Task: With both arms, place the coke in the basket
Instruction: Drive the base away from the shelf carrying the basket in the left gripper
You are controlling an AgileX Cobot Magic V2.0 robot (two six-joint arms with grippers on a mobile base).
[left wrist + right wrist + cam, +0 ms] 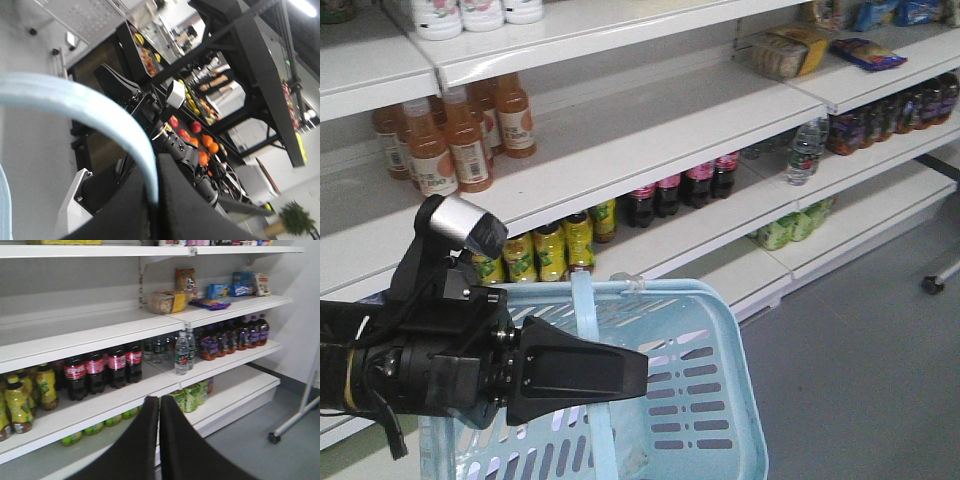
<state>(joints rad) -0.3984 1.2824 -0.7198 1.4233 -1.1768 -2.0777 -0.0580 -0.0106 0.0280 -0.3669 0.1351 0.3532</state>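
Early going, by my judgement: the left gripper point(157, 170) has its fingers clamped on the basket point(725, 325) handle point(90, 107), the right gripper point(159, 401) has its fingers pressed together and empty with dark cola bottles point(100, 371) at its 10 o'clock, and the coke is still on the shelf, so fetching it remains.

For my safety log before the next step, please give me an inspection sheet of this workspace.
Surface: no table in view; grey floor.
Job's things: basket held by its handle; red coke on the shelf.
Clutter: nothing seen.
Grippers: left gripper shut on the handle; right gripper shut, holding nothing.
Cables: black cable hangs loose below the left arm.
Surroundings: white shelves with drink bottles; wheeled stand.
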